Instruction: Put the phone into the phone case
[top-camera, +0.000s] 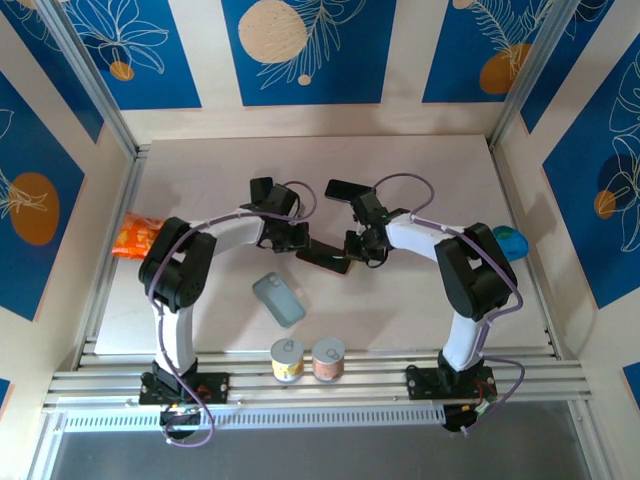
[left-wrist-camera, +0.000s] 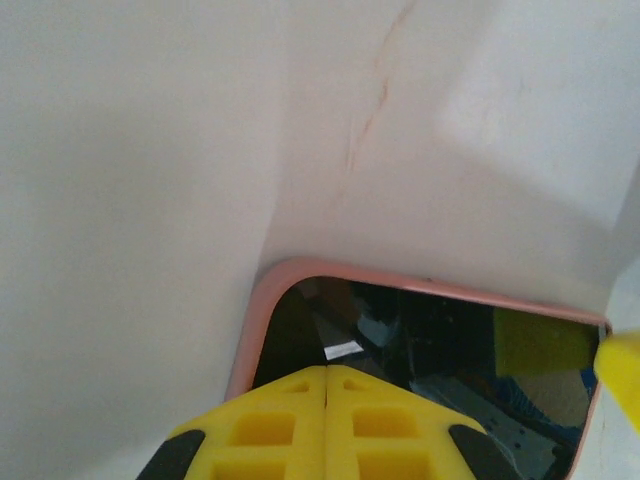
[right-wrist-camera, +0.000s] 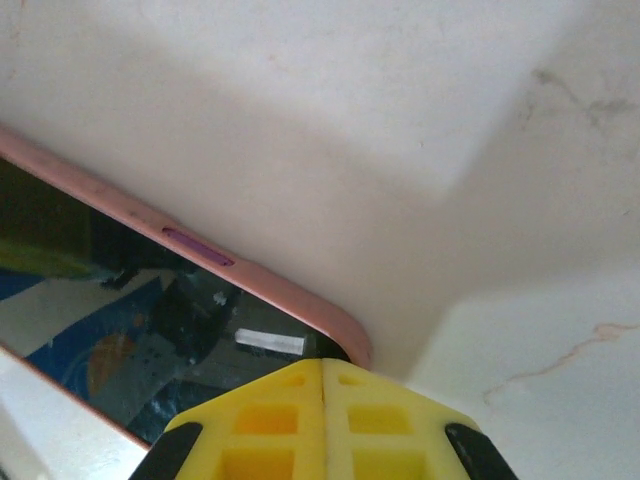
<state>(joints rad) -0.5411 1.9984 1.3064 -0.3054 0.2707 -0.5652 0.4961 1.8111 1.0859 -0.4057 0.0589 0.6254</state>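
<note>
The phone (top-camera: 325, 257) lies mid-table, its dark screen (left-wrist-camera: 430, 340) sitting inside a pink phone case whose rim (left-wrist-camera: 260, 310) curves round the corner. My left gripper (top-camera: 300, 243) is shut, with its joined yellow tips (left-wrist-camera: 328, 370) over the screen at that corner. My right gripper (top-camera: 352, 250) is also shut, and its tips (right-wrist-camera: 322, 365) are over the opposite end of the screen (right-wrist-camera: 150, 320), just inside the pink rim (right-wrist-camera: 270, 285). Neither holds anything. A yellow finger of the right gripper (left-wrist-camera: 622, 375) shows at the edge of the left wrist view.
A grey-blue case (top-camera: 278, 299) lies in front of the phone, and a flat black item (top-camera: 345, 188) behind it. Two small cans (top-camera: 287, 358) (top-camera: 328, 358) stand at the near edge. An orange bag (top-camera: 135, 237) lies far left and a blue object (top-camera: 512, 243) far right.
</note>
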